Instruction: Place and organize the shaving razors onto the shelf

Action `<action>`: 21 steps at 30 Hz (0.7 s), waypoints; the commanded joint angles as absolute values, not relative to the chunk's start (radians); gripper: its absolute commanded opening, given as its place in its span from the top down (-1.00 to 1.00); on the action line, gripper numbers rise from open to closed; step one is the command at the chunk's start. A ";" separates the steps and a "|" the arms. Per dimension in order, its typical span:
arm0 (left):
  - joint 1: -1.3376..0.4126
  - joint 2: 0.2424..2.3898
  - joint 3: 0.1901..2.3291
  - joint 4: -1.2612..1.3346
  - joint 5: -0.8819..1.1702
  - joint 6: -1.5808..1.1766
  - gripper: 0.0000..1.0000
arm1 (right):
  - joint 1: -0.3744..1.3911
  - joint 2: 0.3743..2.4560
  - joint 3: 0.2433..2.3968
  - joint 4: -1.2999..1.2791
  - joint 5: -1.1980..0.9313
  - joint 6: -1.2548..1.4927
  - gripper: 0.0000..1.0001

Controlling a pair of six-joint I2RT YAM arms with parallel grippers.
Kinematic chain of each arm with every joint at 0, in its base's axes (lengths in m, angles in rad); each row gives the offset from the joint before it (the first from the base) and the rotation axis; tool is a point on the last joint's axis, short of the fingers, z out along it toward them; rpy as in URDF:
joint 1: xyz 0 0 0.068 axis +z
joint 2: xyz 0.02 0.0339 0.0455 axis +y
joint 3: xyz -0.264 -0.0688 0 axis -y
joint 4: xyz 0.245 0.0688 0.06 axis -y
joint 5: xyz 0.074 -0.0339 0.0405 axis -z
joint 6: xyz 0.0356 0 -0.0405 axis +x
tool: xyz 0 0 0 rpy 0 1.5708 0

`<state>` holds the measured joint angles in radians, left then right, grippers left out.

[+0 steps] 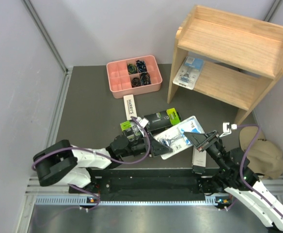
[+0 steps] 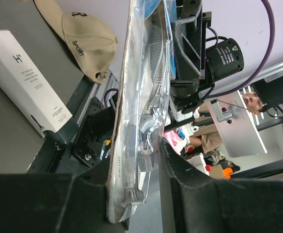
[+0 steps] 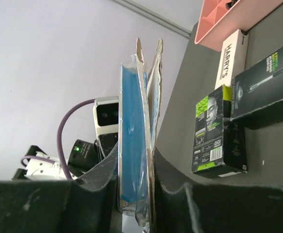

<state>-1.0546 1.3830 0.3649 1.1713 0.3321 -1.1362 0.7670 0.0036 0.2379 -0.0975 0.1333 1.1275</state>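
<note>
Unshelved on table (image 1: 88, 107): HARRY'S white box (image 1: 130, 107), two black boxes (image 1: 161, 118). Clamped between left gripper (image 1: 153, 145) and right gripper (image 1: 198, 139), both closed on it: blister pack (image 1: 180, 137). Beside it, second white box (image 1: 198, 157). Shelved on lower tier of shelf (image 1: 228, 85): other blister pack (image 1: 189, 73).

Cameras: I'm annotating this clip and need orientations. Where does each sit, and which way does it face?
Top external: above and behind the bases, looking down on table, shelf, tray; left arm and right arm show.
Left wrist: on the left arm, looking rightward along its fingers past the pack to a white box and cap.
Right wrist: on the right arm, looking leftward along its fingers to black boxes.
Shared: both wrist views see the same pack edge-on, from opposite ends.
</note>
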 commanded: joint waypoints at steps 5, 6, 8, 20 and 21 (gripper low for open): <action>-1.057 1.169 0.382 0.891 0.245 -0.968 0.53 | 0.770 -0.078 0.267 -0.175 0.183 1.077 1.00; -1.058 1.149 0.380 0.875 0.242 -0.963 0.50 | 0.772 -0.078 0.267 -0.175 0.183 1.078 1.00; -1.058 1.138 0.382 0.851 0.244 -0.956 0.39 | 0.772 -0.080 0.265 -0.175 0.183 1.078 1.00; -1.058 1.088 0.350 0.842 0.222 -0.963 0.14 | 0.772 -0.090 0.268 -0.193 0.187 1.080 1.00; -1.058 1.080 0.348 0.848 0.219 -0.963 0.18 | 0.772 -0.091 0.268 -0.193 0.187 1.081 1.00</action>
<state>-1.0634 1.1316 0.3542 0.7830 0.2504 -0.9913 0.7765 0.0040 0.2432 -0.1272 0.1318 1.1450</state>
